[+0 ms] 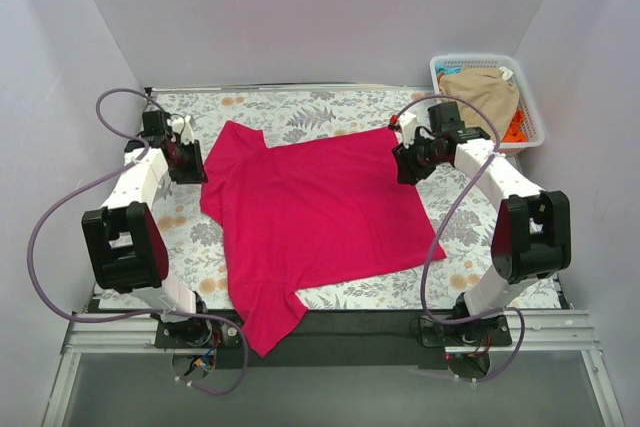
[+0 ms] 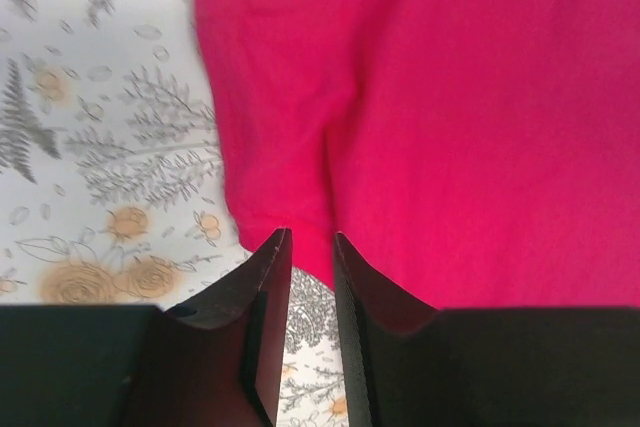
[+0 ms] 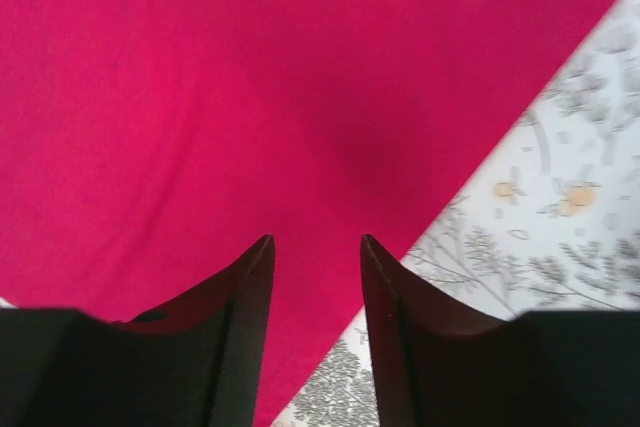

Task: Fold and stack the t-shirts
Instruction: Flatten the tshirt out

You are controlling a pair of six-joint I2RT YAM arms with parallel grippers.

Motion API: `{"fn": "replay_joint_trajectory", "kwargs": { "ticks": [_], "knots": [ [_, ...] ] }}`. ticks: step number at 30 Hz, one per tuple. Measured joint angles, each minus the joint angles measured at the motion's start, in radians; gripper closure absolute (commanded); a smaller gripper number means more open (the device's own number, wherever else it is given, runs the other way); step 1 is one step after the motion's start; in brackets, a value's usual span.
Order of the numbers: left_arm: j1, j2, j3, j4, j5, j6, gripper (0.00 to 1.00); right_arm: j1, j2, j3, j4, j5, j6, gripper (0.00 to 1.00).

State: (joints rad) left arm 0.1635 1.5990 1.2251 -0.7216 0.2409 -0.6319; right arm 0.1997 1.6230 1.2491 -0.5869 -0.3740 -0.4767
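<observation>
A crimson-pink t-shirt (image 1: pixel 310 217) lies spread flat on the floral table cover, one sleeve at the far left, another hanging over the near edge. My left gripper (image 1: pixel 190 169) hovers at the shirt's left edge, jaws a little apart and empty; in the left wrist view (image 2: pixel 310 237) the shirt (image 2: pixel 450 117) fills the right side. My right gripper (image 1: pixel 408 162) is at the shirt's far right corner, open and empty; the right wrist view (image 3: pixel 315 239) shows the shirt (image 3: pixel 250 87) below it. A tan-beige t-shirt (image 1: pixel 487 93) lies in the basket over an orange one (image 1: pixel 514 127).
A white lattice basket (image 1: pixel 530 97) stands at the back right corner of the table. The floral table cover (image 1: pixel 300 112) shows around the shirt. Grey walls close in on the left, back and right.
</observation>
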Motion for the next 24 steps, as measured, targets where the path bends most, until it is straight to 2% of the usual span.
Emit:
{"fn": "replay_joint_trajectory", "kwargs": {
  "ticks": [9, 15, 18, 24],
  "knots": [
    [-0.002, 0.110, -0.069, -0.002, 0.022, -0.040, 0.84, 0.025, 0.158, -0.035, -0.003, -0.002, -0.006, 0.70],
    [0.003, 0.223, -0.060, -0.012, -0.062, -0.065, 0.88, 0.025, 0.245, -0.034, 0.032, 0.035, -0.005, 0.72],
    [0.026, 0.283, 0.028, -0.045, -0.109, -0.063, 0.89, 0.025, 0.247, -0.034, 0.043, 0.051, 0.002, 0.72],
    [0.084, 0.514, 0.375, -0.094, -0.214, -0.043, 0.87, 0.028, 0.262, -0.009, 0.044, 0.072, 0.024, 0.72]
  ]
}}
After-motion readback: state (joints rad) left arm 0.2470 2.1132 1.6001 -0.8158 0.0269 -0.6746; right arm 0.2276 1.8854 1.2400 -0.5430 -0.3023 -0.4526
